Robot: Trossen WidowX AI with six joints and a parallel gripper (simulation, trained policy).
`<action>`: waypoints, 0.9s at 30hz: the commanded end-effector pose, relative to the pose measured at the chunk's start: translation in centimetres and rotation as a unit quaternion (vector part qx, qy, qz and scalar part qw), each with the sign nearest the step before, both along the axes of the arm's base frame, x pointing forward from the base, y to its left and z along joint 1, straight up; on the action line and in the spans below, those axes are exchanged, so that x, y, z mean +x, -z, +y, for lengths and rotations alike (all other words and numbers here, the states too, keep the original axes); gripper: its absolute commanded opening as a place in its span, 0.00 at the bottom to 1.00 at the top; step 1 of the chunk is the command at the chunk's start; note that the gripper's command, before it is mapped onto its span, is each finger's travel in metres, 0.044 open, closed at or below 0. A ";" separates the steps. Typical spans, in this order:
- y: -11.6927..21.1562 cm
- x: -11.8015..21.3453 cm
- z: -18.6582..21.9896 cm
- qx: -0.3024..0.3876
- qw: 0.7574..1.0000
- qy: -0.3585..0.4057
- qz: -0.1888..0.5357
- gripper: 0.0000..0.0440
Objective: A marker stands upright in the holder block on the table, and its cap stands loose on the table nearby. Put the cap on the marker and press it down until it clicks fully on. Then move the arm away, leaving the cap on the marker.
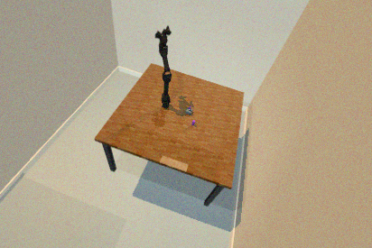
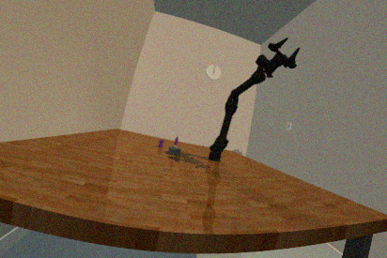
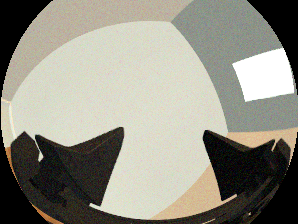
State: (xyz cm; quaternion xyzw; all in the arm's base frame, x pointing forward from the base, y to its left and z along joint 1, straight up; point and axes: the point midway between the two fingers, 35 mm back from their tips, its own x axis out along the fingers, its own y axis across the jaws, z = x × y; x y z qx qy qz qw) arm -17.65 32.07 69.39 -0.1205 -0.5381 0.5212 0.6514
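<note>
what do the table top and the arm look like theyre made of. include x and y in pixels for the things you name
The table top [image 1: 135, 113] [image 2: 141, 188] looks like wood, satin-finished: brown grain in short strips, with a faint reflection of the arm. The arm [image 1: 166, 78] [image 2: 230, 104] is matte black, perhaps plastic or painted metal; the look doesn't settle which.
</note>
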 end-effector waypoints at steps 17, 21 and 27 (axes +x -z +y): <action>0.6 2.8 -0.9 -0.049 0.999 -0.004 0.006 0.57; 0.9 3.3 -1.1 -0.061 0.998 -0.007 0.009 0.60; 1.3 4.1 -1.5 -0.080 0.997 -0.010 0.015 0.64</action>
